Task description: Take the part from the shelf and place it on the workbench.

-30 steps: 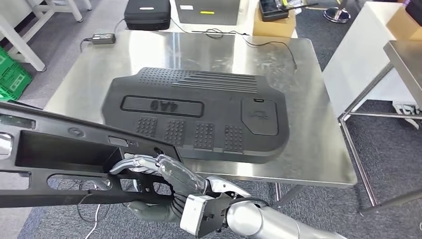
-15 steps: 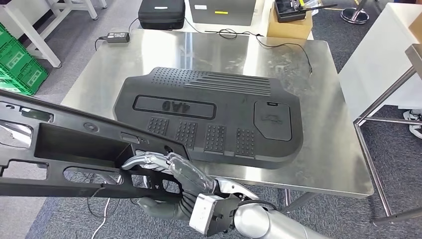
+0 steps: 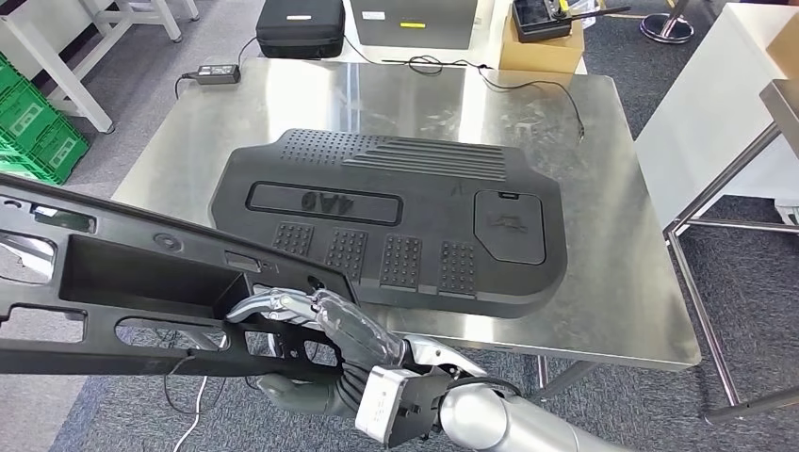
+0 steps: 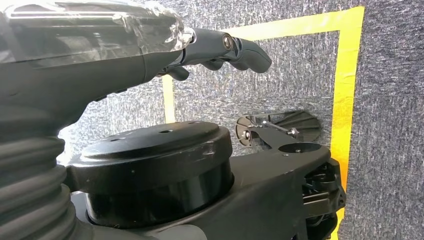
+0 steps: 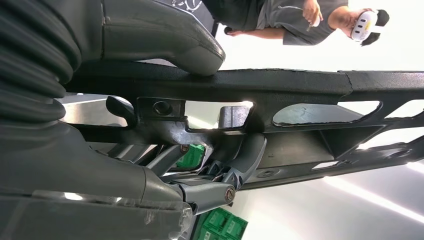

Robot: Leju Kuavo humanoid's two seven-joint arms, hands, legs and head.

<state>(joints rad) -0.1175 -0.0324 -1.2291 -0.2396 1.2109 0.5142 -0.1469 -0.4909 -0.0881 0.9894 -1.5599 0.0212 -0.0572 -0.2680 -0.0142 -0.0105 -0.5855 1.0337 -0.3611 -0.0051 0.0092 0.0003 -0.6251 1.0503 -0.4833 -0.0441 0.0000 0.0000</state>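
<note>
The part is a long black plastic frame (image 3: pixel 122 282) with cut-out openings, hanging in front of the workbench's near left corner. My right hand (image 3: pixel 311 330) grips its near end, fingers over the top rail and thumb underneath. The right wrist view shows the same frame (image 5: pixel 300 85) with my fingers (image 5: pixel 240 160) hooked through an opening. The steel workbench (image 3: pixel 612 235) lies ahead. My left hand (image 4: pixel 150 50) hangs over grey carpet, its fingers (image 4: pixel 240 47) held out and holding nothing.
A large black ribbed cover (image 3: pixel 396 217) takes up the middle of the workbench. Behind it are a power adapter (image 3: pixel 217 73), a black case (image 3: pixel 301 28) and a cardboard box (image 3: pixel 542 42). Green crates (image 3: pixel 33 132) stand left, a white table (image 3: pixel 716 104) right. A person (image 5: pixel 300 20) stands nearby.
The whole picture has shifted, so the camera moved; the workbench now sits a little more centred. My right hand still holds the frame in the same way.
</note>
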